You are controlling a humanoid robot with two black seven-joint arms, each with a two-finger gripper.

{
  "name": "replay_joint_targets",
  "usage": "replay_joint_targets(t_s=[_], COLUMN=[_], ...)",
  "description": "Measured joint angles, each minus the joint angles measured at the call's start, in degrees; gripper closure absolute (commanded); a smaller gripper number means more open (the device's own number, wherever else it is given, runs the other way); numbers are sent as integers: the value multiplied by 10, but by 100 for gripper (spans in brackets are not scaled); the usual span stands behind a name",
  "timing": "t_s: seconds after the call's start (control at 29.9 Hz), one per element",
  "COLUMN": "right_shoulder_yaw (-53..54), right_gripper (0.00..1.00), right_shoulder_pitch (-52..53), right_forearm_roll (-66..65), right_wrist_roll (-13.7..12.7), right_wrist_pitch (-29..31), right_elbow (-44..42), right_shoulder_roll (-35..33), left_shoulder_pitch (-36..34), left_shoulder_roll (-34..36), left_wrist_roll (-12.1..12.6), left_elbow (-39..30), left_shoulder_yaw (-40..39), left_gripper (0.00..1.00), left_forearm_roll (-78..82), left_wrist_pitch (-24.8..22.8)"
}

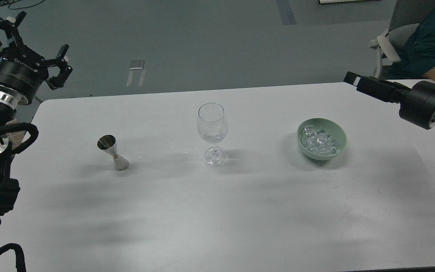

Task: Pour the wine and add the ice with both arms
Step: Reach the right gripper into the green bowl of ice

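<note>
A clear wine glass (212, 130) stands upright at the table's middle; I see no liquid in it. A steel jigger (112, 152) stands to its left, and I cannot tell what it holds. A green bowl (340, 136) to the right holds several clear ice cubes (318, 143). No stream of wine shows. My left gripper (28, 43) is open and empty, raised beyond the table's far left corner, well away from the jigger. My right gripper (355, 80) hangs above the table's far right edge, beyond the bowl. It is seen side-on, so its fingers cannot be told apart.
The white table (217, 211) bears only these three things. A person in a teal shirt (429, 41) sits on a chair (385, 45) at the far right corner, close behind my right arm. Grey floor lies beyond the far edge.
</note>
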Motion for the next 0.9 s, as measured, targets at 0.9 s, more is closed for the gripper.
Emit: replay_joint_targets(t_s=[0.9], right_shoulder_yaw=[-148], right_gripper=[28], right_shoulder_pitch=[40], right_forearm_roll=[-165], right_wrist_roll=[1], right_wrist_pitch=[-18], right_elbow=[-134], right_shoulder_roll=[113], left_shoulder_pitch=[8], left_shoulder_roll=[-15], left_wrist_roll=[-1], left_elbow=[-35], left_shoulder_yaw=[15], left_gripper=[2], left_forearm_roll=[1], left_wrist_pitch=[-1])
